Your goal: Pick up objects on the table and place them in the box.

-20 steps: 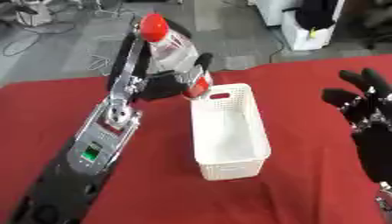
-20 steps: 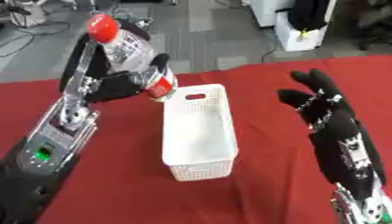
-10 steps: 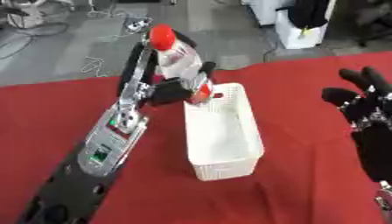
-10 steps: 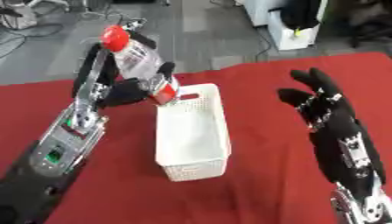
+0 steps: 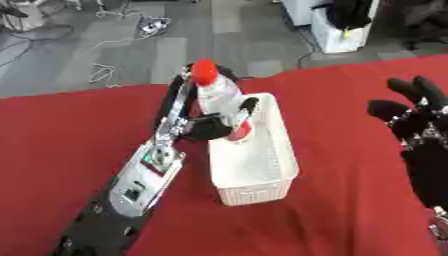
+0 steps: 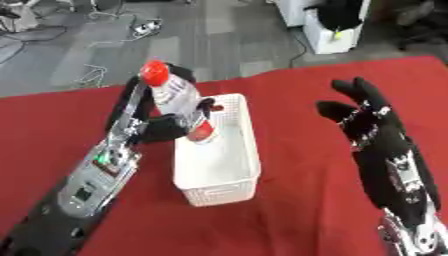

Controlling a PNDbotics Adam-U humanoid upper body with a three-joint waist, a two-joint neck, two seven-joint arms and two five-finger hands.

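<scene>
Gripping red-capped bottle [image 5: 219, 95], left robot hand [image 5: 210, 125] curls around it above white box [image 5: 262, 165]; right robot hand [image 6: 372, 130] spread.

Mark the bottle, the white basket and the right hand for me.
bottle [image 5: 217, 92]: left eye view, on its clear body just below the red cap.
white basket [image 5: 259, 187]: left eye view, on its near end wall.
right hand [image 6: 378, 134]: right eye view, on the back of the open hand.
</scene>
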